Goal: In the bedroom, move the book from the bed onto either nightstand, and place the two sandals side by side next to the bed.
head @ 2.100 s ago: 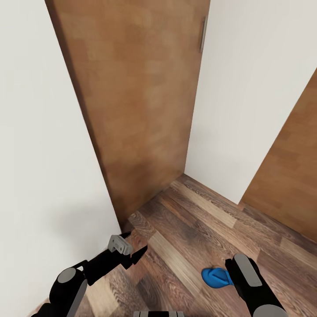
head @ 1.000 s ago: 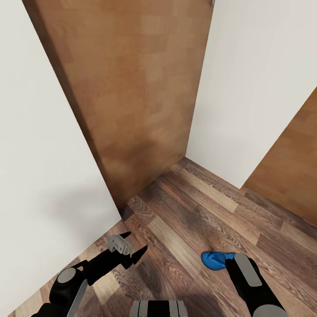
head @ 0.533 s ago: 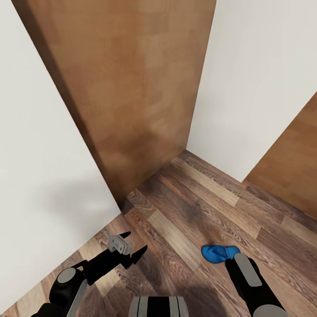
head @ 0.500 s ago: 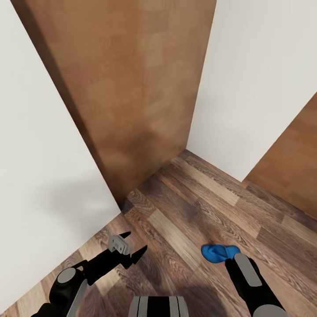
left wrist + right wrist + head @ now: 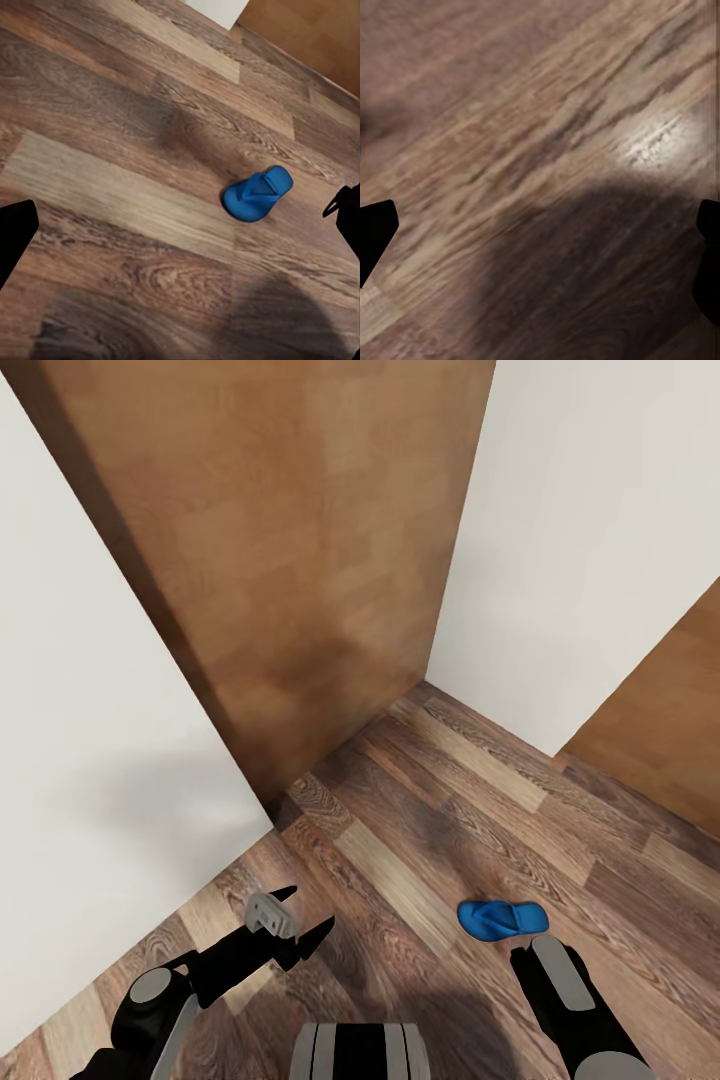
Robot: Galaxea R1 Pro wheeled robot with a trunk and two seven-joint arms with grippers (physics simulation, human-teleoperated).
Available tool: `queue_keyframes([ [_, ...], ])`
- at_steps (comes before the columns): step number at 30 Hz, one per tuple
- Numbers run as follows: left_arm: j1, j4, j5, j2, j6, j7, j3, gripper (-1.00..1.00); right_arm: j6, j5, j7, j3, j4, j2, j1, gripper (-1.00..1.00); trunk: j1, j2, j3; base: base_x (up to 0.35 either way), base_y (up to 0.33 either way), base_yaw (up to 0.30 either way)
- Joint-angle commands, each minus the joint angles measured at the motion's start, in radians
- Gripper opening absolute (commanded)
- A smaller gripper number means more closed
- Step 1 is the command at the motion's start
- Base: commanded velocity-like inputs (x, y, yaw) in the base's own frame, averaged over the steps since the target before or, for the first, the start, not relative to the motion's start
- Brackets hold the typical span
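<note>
head: blue sandal [image 5: 502,917] flat on plank floor [image 5: 420,840], just ahead of right arm; left gripper [image 5: 305,916] spread wide, empty | left wrist: sandal [image 5: 256,193] lies alone, untouched | right wrist: right gripper [image 5: 540,232] tips at opposite frame edges, parted, empty, over floor.

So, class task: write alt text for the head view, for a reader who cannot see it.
A blue sandal lies alone on a wood-plank floor, just ahead of the right arm. The left gripper hangs open over the floor, and white walls flank a wooden door.
</note>
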Motion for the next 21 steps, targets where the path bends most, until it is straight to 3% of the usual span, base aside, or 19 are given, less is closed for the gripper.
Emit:
queue_keyframes([
  [1,0.0,-0.001,0.006,0.001,0.008,-0.001,0.0,1.0,0.01,0.0,-0.005,-0.001,-0.002,0.0,0.0,1.0,0.0,-0.001,-0.005,0.0,0.0,0.0],
  [5,0.0,-0.002,0.007,0.001,0.008,-0.001,0.0,1.0,0.01,0.0,0.01,-0.001,-0.002,0.0,0.0,1.0,0.002,-0.001,-0.02,0.0,0.0,0.0],
  [12,0.0,-0.004,0.01,0.002,0.008,-0.001,0.0,1.0,0.011,0.0,0.134,-0.001,0.0,0.0,0.0,1.0,0.005,-0.003,-0.047,0.0,0.0,0.0],
  [16,0.0,-0.004,0.01,0.002,0.008,-0.001,0.0,1.0,0.011,0.0,0.143,-0.001,0.0,0.0,0.0,1.0,0.007,-0.004,-0.063,0.0,0.0,0.0],
  [21,0.0,-0.003,0.01,0.003,0.008,-0.001,0.0,1.0,0.011,0.0,0.147,-0.001,0.0,0.0,0.0,1.0,0.007,-0.004,-0.063,0.0,0.0,0.0],
])
